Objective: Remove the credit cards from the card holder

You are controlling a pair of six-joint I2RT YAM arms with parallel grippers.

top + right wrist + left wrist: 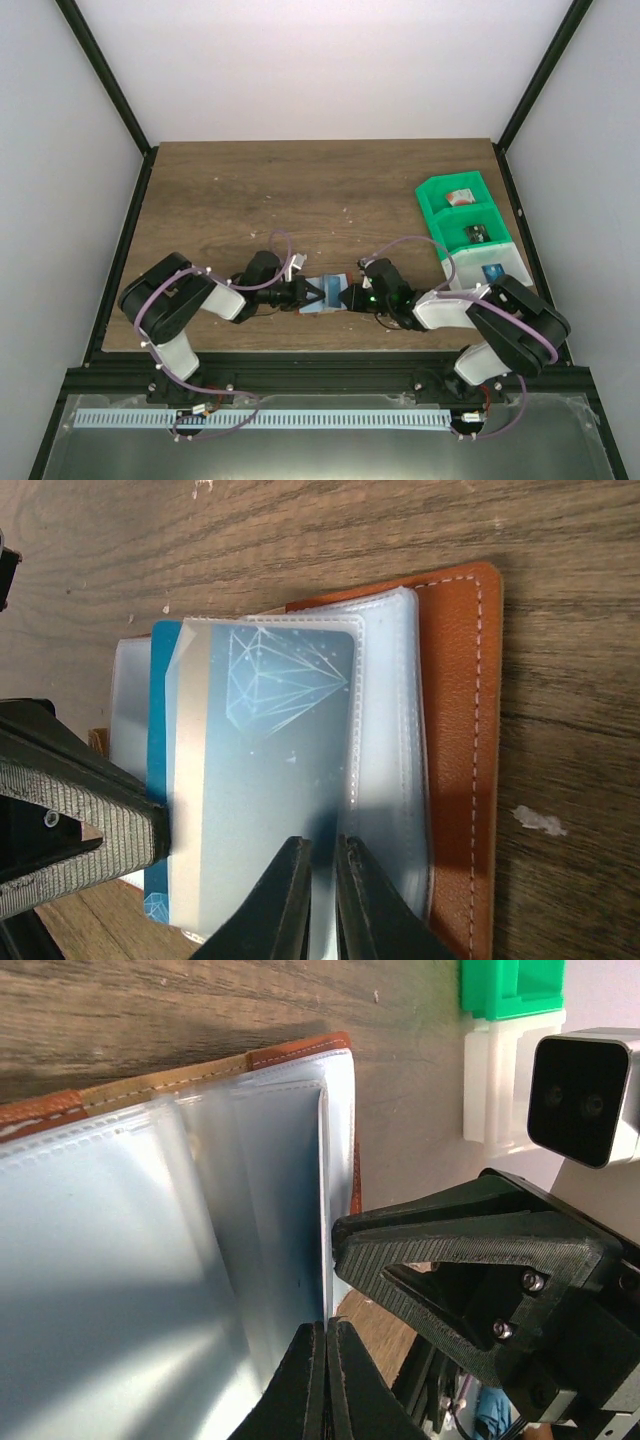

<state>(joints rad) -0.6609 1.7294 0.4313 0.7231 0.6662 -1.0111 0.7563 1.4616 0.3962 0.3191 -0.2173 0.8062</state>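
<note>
Left gripper [327, 1335], jaws pressed fully together, pinches the edge of a clear sleeve of the holder [300, 1055]. I see the holder lying open on the table [250, 200] near its front edge, between the two arms. The right gripper [322, 848] faces it from the other side. Its jaws stand a slit apart, closed on the near edge of a pale blue card [270, 770] printed with a diamond outline. That card lies inside a clear sleeve, offset toward the left gripper. Its teal edge sticks out of the sleeve. The green bin [510, 990] and white bin [495, 1080] stand against each other, to the right.
</note>
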